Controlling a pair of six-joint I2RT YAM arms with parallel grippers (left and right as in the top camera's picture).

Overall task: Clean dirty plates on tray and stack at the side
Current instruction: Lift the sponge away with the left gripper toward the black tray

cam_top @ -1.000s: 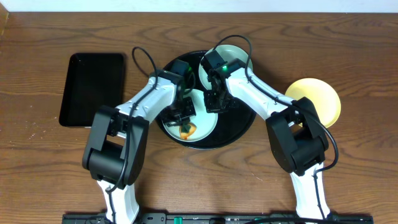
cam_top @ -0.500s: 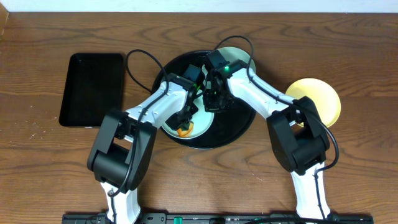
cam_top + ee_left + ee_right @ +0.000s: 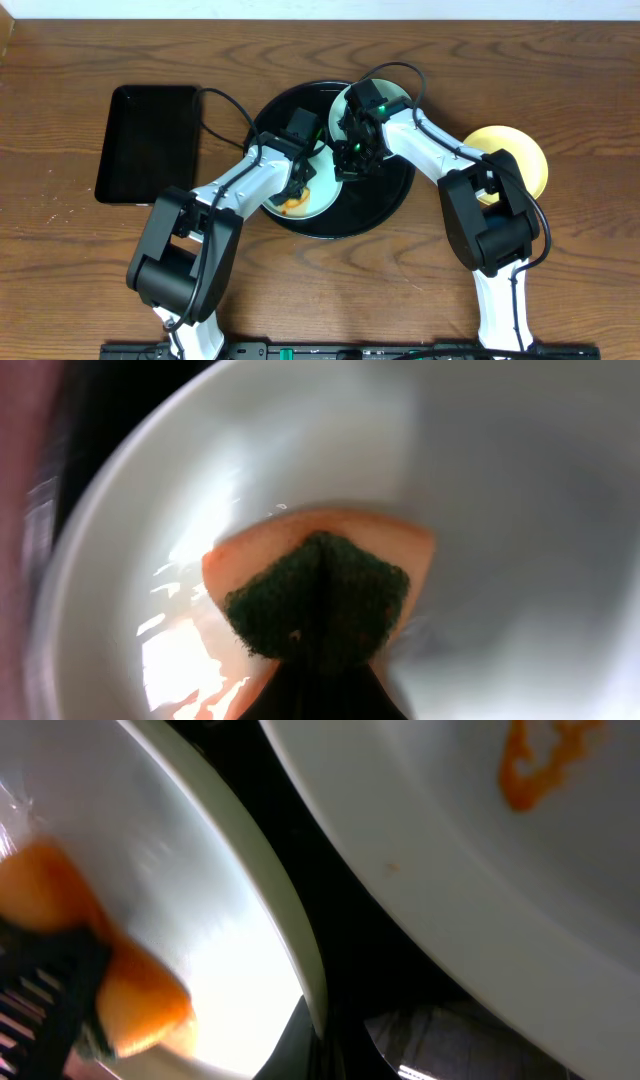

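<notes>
The round black tray (image 3: 392, 203) holds two pale blue-green plates. My left gripper (image 3: 300, 186) is shut on an orange sponge with a green scrub pad (image 3: 320, 590) and presses it into the front plate (image 3: 326, 203), which has orange sauce by the sponge. The plate fills the left wrist view (image 3: 500, 480). My right gripper (image 3: 350, 165) is shut on that plate's right rim (image 3: 290, 940). The second plate (image 3: 338, 110) lies at the tray's back, with an orange sauce streak (image 3: 530, 770). The pale yellow plate (image 3: 515, 160) sits on the table to the right.
A smaller black rectangular tray (image 3: 150, 140) lies on the wooden table to the left of the round tray. Both arms cross over the round tray and their cables loop above it.
My left gripper has moved the sponge across the front plate, toward its left side. My right arm has shifted a little to the right while staying at the plate's rim.
</notes>
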